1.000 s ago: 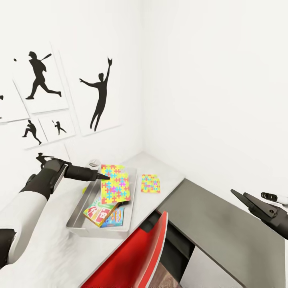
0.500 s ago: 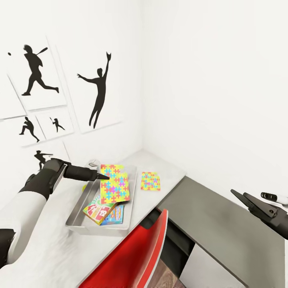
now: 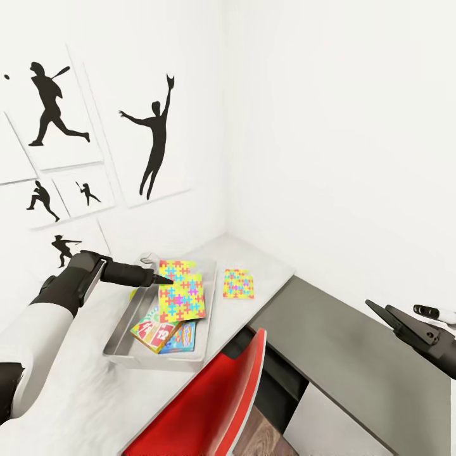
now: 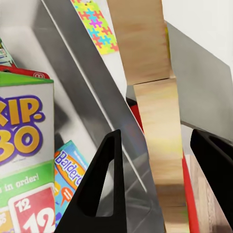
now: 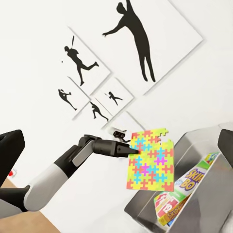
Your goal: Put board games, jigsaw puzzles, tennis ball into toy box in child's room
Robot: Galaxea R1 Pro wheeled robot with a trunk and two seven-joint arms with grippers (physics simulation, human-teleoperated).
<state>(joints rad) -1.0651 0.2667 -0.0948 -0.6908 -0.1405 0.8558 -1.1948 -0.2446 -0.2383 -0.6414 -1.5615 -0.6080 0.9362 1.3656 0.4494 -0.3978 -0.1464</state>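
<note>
My left gripper is extended over the toy box, which sits on the light-grey table near the room corner. Its fingers are open around the edge of a jigsaw puzzle, which hangs tilted over the box interior; in the left wrist view the puzzle's plain tan underside runs between my two dark fingers. In the right wrist view the same puzzle is raised above the box rim, its edge between the open fingers of the left gripper. Inside the toy box lie the red-yellow-green "SKIP-BO" board game and, partly beneath it, a blue board game; the lettering of the first is legible in the left wrist view. The second jigsaw puzzle lies flat on the table just beside the toy box, on the side nearer the corner wall. My right gripper is held well apart from these items, above the lower dark-grey cabinet, with its fingers spread and nothing between them. A red chair stands at the table edge. Black baseball-player silhouette pictures hang on the wall.
</note>
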